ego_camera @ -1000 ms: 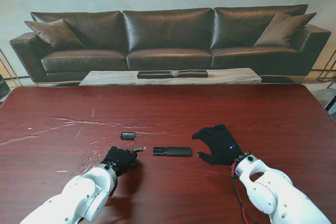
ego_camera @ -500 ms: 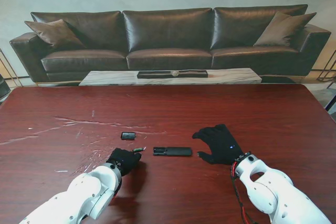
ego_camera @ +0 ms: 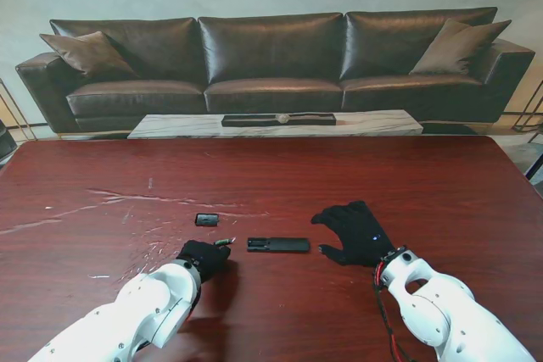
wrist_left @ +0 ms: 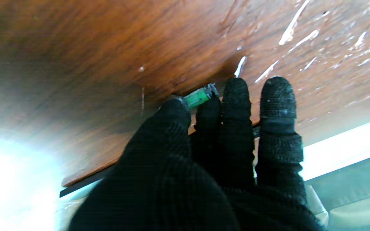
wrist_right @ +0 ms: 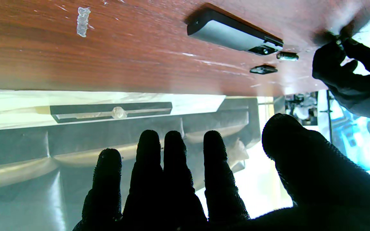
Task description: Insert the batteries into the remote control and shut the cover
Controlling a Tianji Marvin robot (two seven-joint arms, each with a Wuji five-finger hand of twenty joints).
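the left hand, gloved in black knit, has its thumb and fingertips pinched around a small green-wrapped cylindrical battery, whose end sticks out toward the slim black plastic remote control lying lengthwise in the middle of the dark red wooden table, toward its near edge. the battery sits just beside the remote's left end, apart from it. a second small dark cylinder, probably the other battery, lies on the wood between that end and the left hand, and the small black rectangular battery cover rests a little farther from me, toward the far edge. the right hand is held above the table just beside the remote's right end with fingers spread, holding nothing and not touching the remote. the risk as i judge it: the pinch covers only part of a smooth, round battery, so it could roll or slip out as it is turned toward the open compartment; the remote is not steadied, so a push from the battery could slide it; and polarity could be mistaken, since no markings show. no brand, label or writing can be read on anything.
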